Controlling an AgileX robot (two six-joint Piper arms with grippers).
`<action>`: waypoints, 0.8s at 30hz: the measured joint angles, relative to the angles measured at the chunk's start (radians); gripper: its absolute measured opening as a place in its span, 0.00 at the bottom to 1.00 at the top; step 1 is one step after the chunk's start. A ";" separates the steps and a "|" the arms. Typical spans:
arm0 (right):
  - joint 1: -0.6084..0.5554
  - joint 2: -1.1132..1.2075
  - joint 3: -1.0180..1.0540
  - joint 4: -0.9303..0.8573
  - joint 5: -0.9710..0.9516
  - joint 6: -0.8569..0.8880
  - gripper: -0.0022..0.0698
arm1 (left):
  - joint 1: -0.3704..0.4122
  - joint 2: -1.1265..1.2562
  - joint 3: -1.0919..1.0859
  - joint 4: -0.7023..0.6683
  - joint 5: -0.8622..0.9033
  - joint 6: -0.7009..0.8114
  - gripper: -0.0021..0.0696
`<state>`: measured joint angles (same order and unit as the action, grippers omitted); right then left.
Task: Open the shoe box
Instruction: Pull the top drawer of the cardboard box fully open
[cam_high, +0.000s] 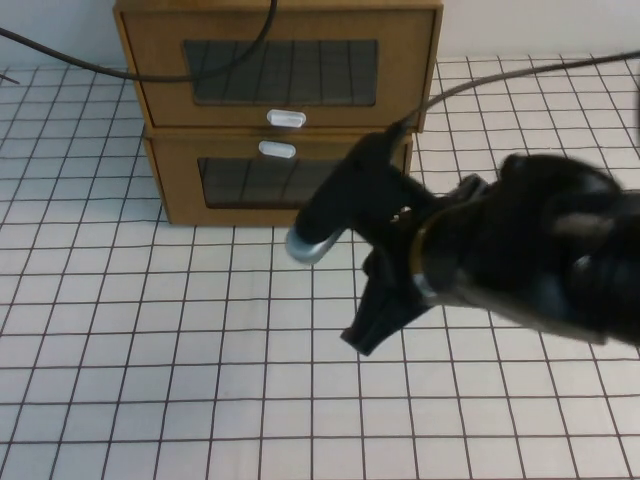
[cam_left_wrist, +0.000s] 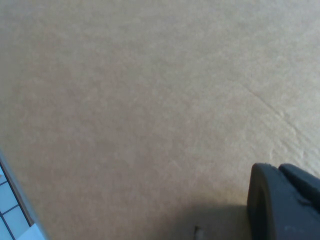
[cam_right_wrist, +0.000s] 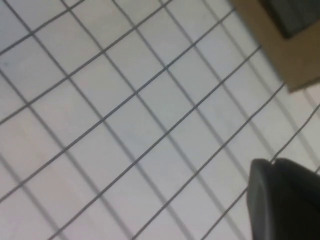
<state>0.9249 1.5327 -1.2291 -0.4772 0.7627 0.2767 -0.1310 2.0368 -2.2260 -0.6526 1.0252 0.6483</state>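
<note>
Where the high view looks down on the white gridded table, the shoe box stands at the far side, a little left of centre. It is a brown cardboard unit of two stacked drawers. Each drawer has a dark window and a white handle: the upper handle sits just above the lower handle. Both drawer fronts look flush with the frame. A black cable crosses the top drawer front. The right arm fills the right middle of the view and reaches left in front of the box, hiding the right part of the lower drawer. The right gripper points down and toward the near left above bare table, nearer than the box and apart from it. Its fingers are pressed together with nothing between them.

From the left wrist, plain brown cardboard fills nearly the whole view. A thin strip of gridded table shows at one corner. The left gripper shows only as a dark piece at the edge, close to that cardboard; how its grip stands cannot be told.

From the right wrist, the gridded table lies below, with a corner of the shoe box and part of a dark window beyond it. The right gripper appears as a dark block at the edge, over the table.
</note>
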 joint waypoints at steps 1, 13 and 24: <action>0.030 0.027 -0.014 -0.093 -0.004 0.029 0.01 | 0.000 0.000 0.000 0.000 0.000 0.000 0.03; 0.077 0.210 -0.123 -0.661 -0.111 0.221 0.29 | 0.000 0.000 0.000 0.000 0.004 -0.003 0.03; 0.002 0.370 -0.312 -0.771 -0.183 0.223 0.42 | 0.000 0.000 -0.001 -0.002 0.031 -0.006 0.03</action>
<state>0.9264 1.9027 -1.5413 -1.2484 0.5798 0.5001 -0.1310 2.0368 -2.2267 -0.6541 1.0560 0.6424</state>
